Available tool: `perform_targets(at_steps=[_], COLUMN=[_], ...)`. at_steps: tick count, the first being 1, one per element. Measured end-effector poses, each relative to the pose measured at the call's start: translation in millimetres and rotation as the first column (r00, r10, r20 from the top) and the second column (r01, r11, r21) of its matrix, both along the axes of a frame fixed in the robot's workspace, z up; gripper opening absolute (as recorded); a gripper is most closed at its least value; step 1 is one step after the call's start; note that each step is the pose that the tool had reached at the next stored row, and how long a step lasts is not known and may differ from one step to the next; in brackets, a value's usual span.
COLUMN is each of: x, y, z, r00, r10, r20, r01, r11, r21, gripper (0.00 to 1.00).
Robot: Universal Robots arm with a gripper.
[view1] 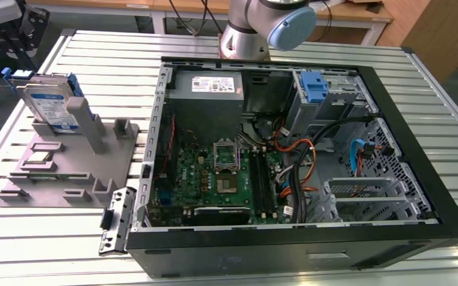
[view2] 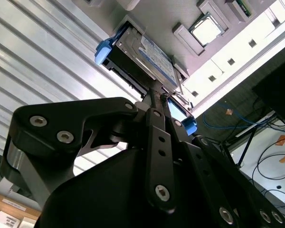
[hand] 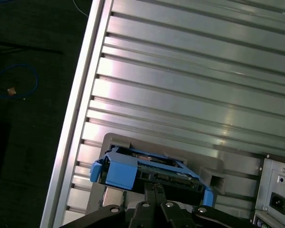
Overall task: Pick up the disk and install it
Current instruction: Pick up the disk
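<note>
The disk (view1: 48, 101) stands on edge in a slot of the grey holder (view1: 70, 173), at the exterior view's left. It is silver with a blue-and-white label and blue rails. My gripper (view1: 14, 44) hangs just above its upper end, apart from it. In both wrist views the black fingers lie pressed together with nothing between them, so the gripper (view2: 156, 92) is shut. Its tips point at the disk (view2: 152, 54). The first wrist view has the gripper (hand: 154, 186) over the blue-railed edge of the disk (hand: 147, 168).
An open computer case (view1: 420, 149) lies on the slatted aluminium table (view1: 213, 47), with a motherboard (view1: 213, 179), loose cables, a grey power supply (view1: 207, 86) and a drive bay with a blue latch (view1: 314, 86). A small chip (view1: 38, 157) rests on the holder. The arm's base (view1: 257, 30) stands behind the case.
</note>
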State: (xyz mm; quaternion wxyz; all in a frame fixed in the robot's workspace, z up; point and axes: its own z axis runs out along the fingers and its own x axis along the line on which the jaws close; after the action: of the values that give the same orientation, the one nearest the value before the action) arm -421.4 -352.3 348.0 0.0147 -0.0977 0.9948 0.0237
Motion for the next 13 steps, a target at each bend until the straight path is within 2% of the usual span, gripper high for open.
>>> perform_targets(at_steps=[13], x=[0.0], y=[0.0], z=[0.0], r00=[0.9999], r10=[0.012], r20=[0.0000], r01=[-0.012], r11=[0.9999], r21=[0.0000], gripper=[0.11])
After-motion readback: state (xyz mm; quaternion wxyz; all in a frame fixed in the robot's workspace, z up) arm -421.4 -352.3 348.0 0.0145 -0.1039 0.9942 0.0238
